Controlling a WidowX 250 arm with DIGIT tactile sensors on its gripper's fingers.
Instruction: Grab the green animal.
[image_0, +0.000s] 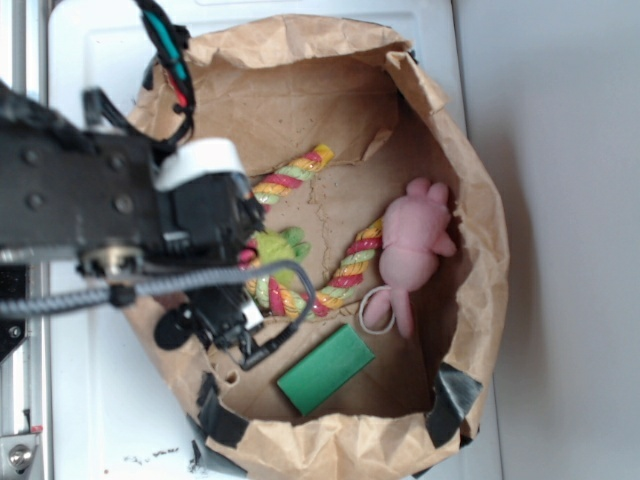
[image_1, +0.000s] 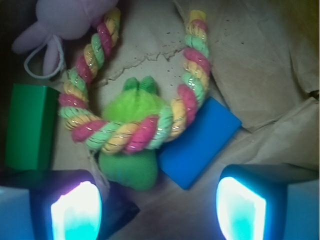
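Lime-green animal (image_1: 131, 145) lay mid-frame, pinned beneath a braided rope (image_1: 134, 132), so the tool (image_1: 159, 207) hovered with fingers spread wide to straddle it.

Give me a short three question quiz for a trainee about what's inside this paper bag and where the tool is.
1. True or false: the twisted multicoloured rope lies across the small lime-green plush animal.
2. What touches the rope's right side in the wrist view? A) flat blue rectangular block B) pink plush animal C) dark-green rectangular block
3. Is the tool open or shut?

Key: 1 true. 2 A. 3 open, with nothing between its fingers.
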